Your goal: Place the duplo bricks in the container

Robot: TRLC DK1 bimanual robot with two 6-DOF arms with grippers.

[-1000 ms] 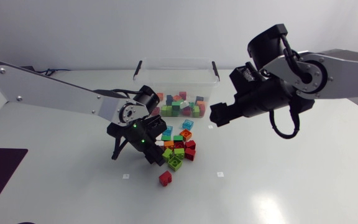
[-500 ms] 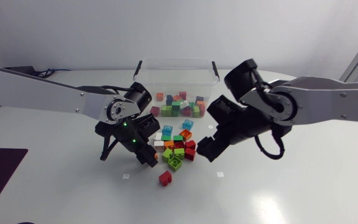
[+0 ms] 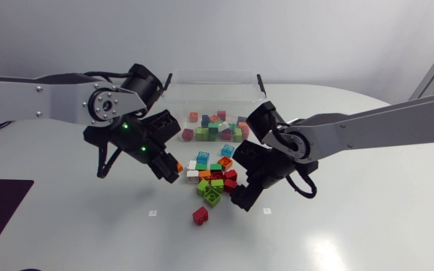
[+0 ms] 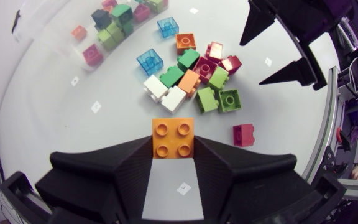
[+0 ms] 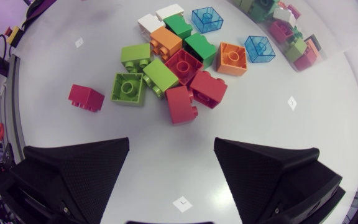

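Task part done. The container (image 3: 214, 76) holds many duplo bricks; a pile (image 3: 215, 181) remains on the counter (image 3: 353, 226), with one red brick (image 3: 200, 216) lying apart. Left tool (image 4: 173, 155) is clamped on an orange brick (image 4: 173, 138), not yet over the container. Right tool (image 5: 171, 146) stands apart and empty, beside the pile.

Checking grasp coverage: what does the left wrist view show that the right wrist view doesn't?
Left wrist only: an orange brick shut between the fingers of the left gripper, and the right gripper open beyond the pile. Right wrist only: bare table between its own open fingers. Both: the brick pile, the lone red brick and the container with bricks in it.
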